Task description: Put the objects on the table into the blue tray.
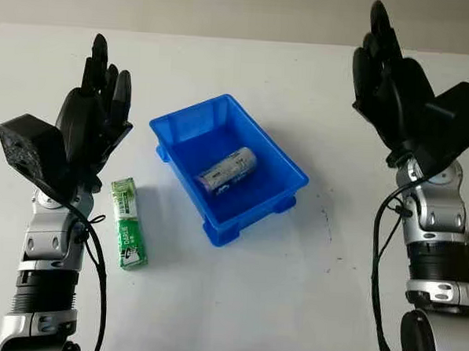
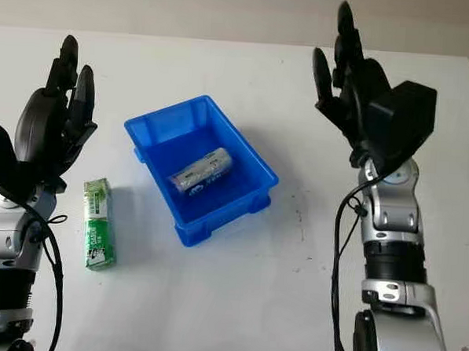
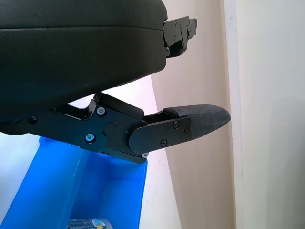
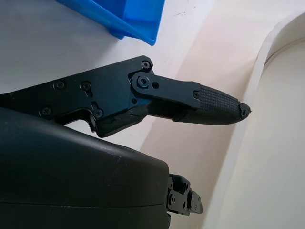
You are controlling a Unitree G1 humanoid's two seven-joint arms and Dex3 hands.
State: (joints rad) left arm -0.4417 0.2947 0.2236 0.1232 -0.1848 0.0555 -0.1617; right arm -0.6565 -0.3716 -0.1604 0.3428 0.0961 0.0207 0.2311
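White surface [image 1: 236, 301] is seen bare toward its near edge. At its middle a blue tray [image 1: 285, 158] is set diagonally, and a silver cylinder [image 1: 228, 170] is laid inside, tilted across the tray's long axis. A green packet [image 1: 128, 223] is laid left of the tray, its long axis running near to far. Beside it the left hand [image 1: 96, 109] is raised, released and empty; the right hand [image 1: 389, 77] is held open, well apart at the right.

White table [image 1: 236, 301] w/ a few small dark specks, beige wall [image 1: 227, 10] behind it
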